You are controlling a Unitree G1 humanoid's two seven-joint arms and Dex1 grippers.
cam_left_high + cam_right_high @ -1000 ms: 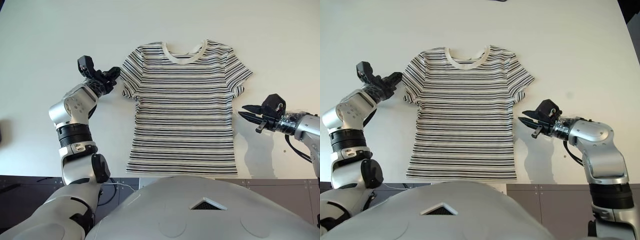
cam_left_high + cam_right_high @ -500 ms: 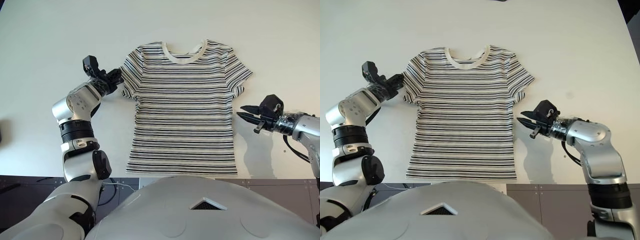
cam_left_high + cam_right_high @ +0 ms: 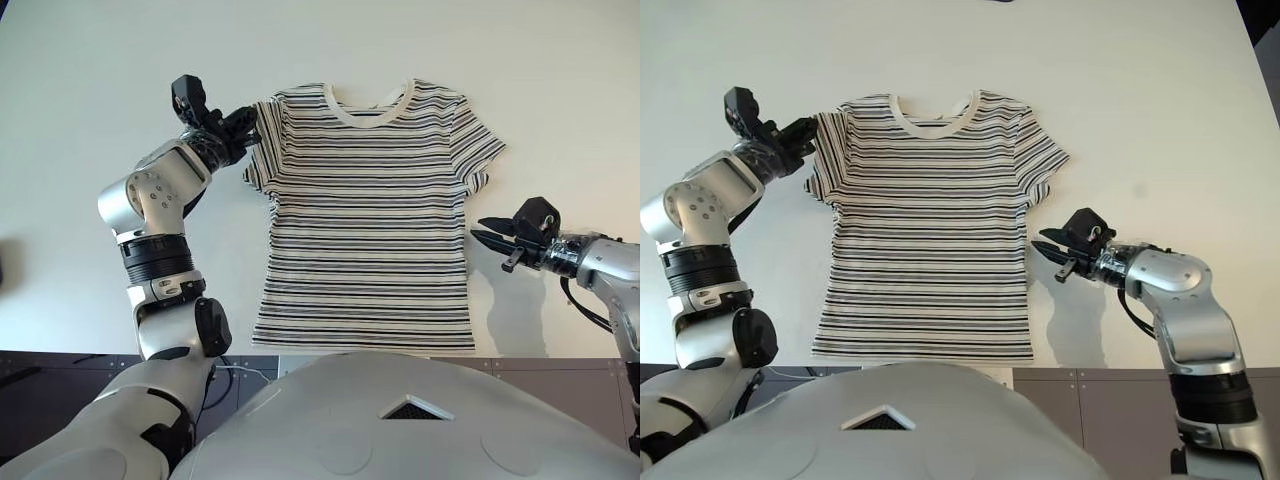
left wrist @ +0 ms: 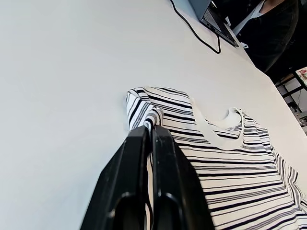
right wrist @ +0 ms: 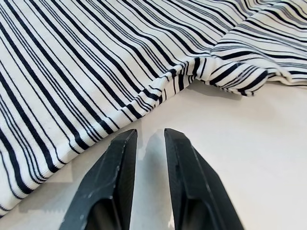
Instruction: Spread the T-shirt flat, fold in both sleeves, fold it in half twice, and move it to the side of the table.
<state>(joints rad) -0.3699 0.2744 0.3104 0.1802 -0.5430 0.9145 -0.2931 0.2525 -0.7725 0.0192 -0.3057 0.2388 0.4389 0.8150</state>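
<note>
Black-and-white striped T-shirt (image 3: 370, 210) with a cream neckband was seen laid flat, front up, in the middle of the plain white worktop (image 3: 90, 80), neck at the far side, hem at the near edge. Both sleeves were spread out to the sides.

The left gripper (image 3: 245, 125) was found at the outer edge of the left sleeve (image 3: 262, 150), clamped on it. In the left wrist view the two black fingers (image 4: 136, 143) were pressed together with a bunched bit of sleeve fabric pinched at the tips.

The right gripper (image 3: 485, 232) was held low over bare worktop just beside the shirt's right side seam, below the right sleeve (image 3: 478, 150). Its fingers (image 5: 122, 158) were slightly parted, with nothing held and the cloth not touched.
</note>
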